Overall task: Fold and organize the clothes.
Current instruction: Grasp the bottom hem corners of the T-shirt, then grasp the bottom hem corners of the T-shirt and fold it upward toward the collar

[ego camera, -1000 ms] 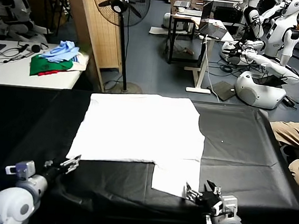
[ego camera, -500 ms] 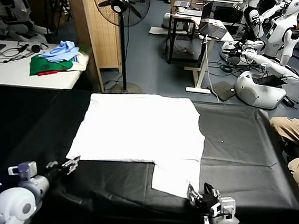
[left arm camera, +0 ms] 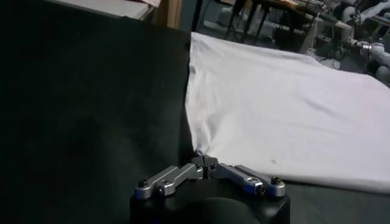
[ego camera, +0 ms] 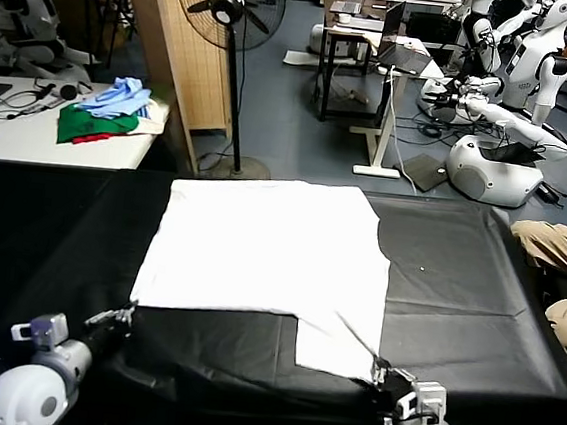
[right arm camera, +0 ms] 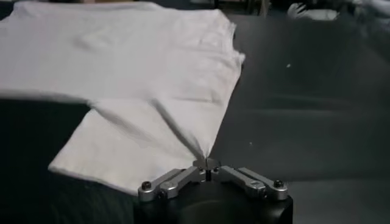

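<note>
You have a tabletop covered in black cloth spanning the whole near field. A white T-shirt lies spread flat on it, plain side up, reaching the tabletop's far edge, with one sleeve sticking out toward the near edge on your right. Beyond it on your far left, a second, white tabletop carries piled blue, green and red garments and some cables.
</note>
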You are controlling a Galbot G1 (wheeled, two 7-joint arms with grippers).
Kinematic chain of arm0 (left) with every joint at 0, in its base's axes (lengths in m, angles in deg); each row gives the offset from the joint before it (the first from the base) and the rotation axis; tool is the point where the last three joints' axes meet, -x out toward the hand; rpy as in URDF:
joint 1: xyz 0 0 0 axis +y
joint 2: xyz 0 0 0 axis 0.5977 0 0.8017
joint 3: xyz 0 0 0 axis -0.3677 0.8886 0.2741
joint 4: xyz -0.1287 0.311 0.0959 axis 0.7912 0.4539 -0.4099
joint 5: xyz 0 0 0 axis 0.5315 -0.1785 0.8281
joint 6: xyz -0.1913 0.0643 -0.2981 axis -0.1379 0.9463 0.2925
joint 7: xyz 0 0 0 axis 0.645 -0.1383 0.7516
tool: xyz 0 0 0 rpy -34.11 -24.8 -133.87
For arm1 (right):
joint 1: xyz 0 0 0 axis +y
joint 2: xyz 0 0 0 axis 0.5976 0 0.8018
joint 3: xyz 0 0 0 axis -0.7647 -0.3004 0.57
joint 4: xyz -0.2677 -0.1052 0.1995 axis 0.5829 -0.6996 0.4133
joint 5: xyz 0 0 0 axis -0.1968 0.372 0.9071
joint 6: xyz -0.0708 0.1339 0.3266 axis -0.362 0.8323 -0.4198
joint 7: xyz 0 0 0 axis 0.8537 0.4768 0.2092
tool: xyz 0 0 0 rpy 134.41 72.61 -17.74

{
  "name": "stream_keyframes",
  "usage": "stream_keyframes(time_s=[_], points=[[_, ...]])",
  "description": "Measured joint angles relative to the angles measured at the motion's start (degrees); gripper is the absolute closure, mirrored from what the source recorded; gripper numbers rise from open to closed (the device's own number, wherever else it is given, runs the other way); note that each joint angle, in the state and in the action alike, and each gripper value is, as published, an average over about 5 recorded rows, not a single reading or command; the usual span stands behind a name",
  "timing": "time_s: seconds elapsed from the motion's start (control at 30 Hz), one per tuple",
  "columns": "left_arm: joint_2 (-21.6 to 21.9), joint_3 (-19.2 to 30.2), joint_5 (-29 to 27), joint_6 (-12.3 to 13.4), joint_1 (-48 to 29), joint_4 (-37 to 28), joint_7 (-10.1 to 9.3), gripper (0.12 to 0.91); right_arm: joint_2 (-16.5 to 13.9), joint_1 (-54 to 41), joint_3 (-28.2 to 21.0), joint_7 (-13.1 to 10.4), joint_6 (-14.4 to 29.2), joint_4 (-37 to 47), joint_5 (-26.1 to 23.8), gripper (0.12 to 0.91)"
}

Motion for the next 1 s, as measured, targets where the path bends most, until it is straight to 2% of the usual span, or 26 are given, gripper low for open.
stream_keyframes(time_s=[0.23,0.33,0.4,0.53,0.63,0.87,1.0], points=[[0.46,-3.15,2.49,0.41,6.94,7.28,-1.13,0.903,-1.20,-0.08,1.00,1.49,0.00,-1.00,1.90,0.903],[0.53,-4.71,3.76,1.88,8.75,9.16,-1.33,0.903,-2.14,-3.44,0.74,2.55,0.80,1.60,2.91,0.903],[0.55,-5.13,3.84,3.31,8.53,9.50,-1.56,0.903,-2.99,-6.50,0.32,3.42,2.98,4.31,3.25,0.903],[0.74,-4.57,3.13,5.53,5.24,8.39,-2.12,0.903,-5.17,-13.40,-0.91,4.89,8.69,10.84,3.81,0.903],[0.76,-3.47,2.30,6.35,1.38,6.37,-2.49,0.903,-6.87,-18.25,-1.87,5.39,11.09,15.60,3.89,0.903],[0.15,-0.10,-0.52,6.49,-6.93,0.34,-2.16,0.903,-10.28,-27.18,-4.71,7.20,15.06,24.95,0.76,0.903],[0.23,1.98,-3.90,6.68,-10.05,-2.71,-1.15,0.903,-11.58,-31.35,-7.08,8.25,16.61,29.84,-1.29,0.903]])
